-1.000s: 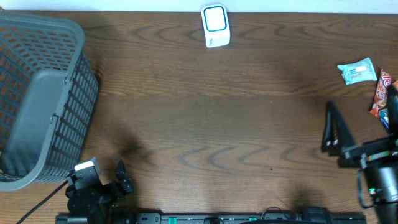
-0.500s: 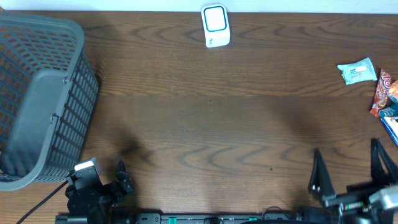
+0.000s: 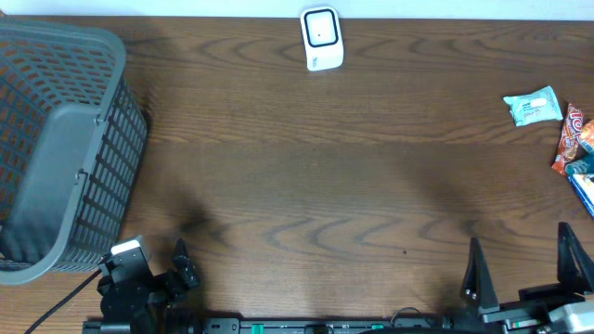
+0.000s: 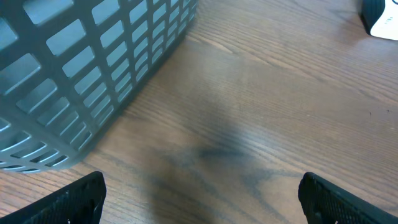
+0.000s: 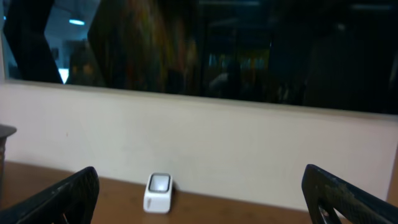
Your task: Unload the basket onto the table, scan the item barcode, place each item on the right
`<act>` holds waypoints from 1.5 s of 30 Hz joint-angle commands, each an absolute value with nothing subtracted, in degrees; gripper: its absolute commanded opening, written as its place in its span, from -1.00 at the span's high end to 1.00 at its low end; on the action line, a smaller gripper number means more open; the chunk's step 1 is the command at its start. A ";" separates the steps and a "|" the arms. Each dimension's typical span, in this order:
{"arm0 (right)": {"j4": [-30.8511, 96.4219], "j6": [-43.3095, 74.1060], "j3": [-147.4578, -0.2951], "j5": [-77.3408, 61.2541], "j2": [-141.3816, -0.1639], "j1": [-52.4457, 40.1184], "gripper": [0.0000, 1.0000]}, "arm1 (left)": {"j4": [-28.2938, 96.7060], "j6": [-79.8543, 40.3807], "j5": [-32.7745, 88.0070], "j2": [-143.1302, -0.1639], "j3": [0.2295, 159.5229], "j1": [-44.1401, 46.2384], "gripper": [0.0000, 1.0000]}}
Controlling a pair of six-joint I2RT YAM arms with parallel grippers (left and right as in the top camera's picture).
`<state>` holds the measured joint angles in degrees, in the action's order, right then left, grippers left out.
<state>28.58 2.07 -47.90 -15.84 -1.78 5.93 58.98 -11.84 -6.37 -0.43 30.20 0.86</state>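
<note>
The white scanner [image 3: 322,38] with a dark window stands at the table's far edge, and also shows small in the right wrist view as the scanner [image 5: 158,191] against the wall. Candidate items lie at the right edge: a pale blue packet [image 3: 534,106], a red-orange packet [image 3: 573,137] and a blue item [image 3: 584,186] cut off by the frame. My right gripper [image 3: 524,271] is open at the front right with nothing between its fingers [image 5: 347,198]. My left gripper [image 3: 185,263] is open at the front left over bare wood, fingers [image 4: 73,200] wide apart.
A large grey slatted basket [image 3: 56,139] fills the left side; its wall [image 4: 81,62] is close to the left gripper. A corner of the scanner [image 4: 380,15] shows at the top right of the left wrist view. A pale wall rises behind the table.
My right arm has drawn back from the packets at the right edge to the front of the table, its gripper open and empty throughout. The left arm has not moved.
</note>
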 commanded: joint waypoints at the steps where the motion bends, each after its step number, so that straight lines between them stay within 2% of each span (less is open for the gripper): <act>1: 26.09 1.17 -48.36 -15.00 -1.34 6.39 -0.99 | 59.09 -11.92 -6.92 -0.27 30.04 1.06 -0.98; 8: 16.67 1.19 -48.86 -8.71 -1.37 6.39 -0.98 | 59.09 -11.92 -6.92 -0.27 30.04 1.06 -0.98; 17: 11.86 1.19 -48.27 -1.69 -3.05 6.39 -0.98 | 59.09 -11.92 -6.92 -0.27 30.04 1.06 -0.98; 23: 20.86 1.28 -48.25 2.24 -3.79 6.39 -0.99 | 59.07 -11.92 -6.92 -0.30 30.04 1.06 -0.98; 27: 28.34 8.49 -46.57 2.26 -3.79 6.39 -0.98 | 59.09 -11.92 -6.92 -0.30 30.04 1.06 -0.98; 35: 25.02 15.84 -31.81 2.28 -3.81 6.39 -0.99 | 59.09 -11.92 -6.92 -0.30 30.04 1.06 -0.97; 40: 16.73 22.79 -20.78 2.79 -3.81 6.39 -0.99 | 59.09 -11.92 -6.92 -0.30 30.04 1.06 -0.98; 45: 10.59 26.41 -11.40 9.19 -3.81 6.39 -0.99 | 59.09 -11.92 -6.92 -0.30 30.04 1.06 -0.98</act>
<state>11.94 21.82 -14.90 4.23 -4.01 6.00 58.98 -11.84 -6.39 -0.43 30.20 0.86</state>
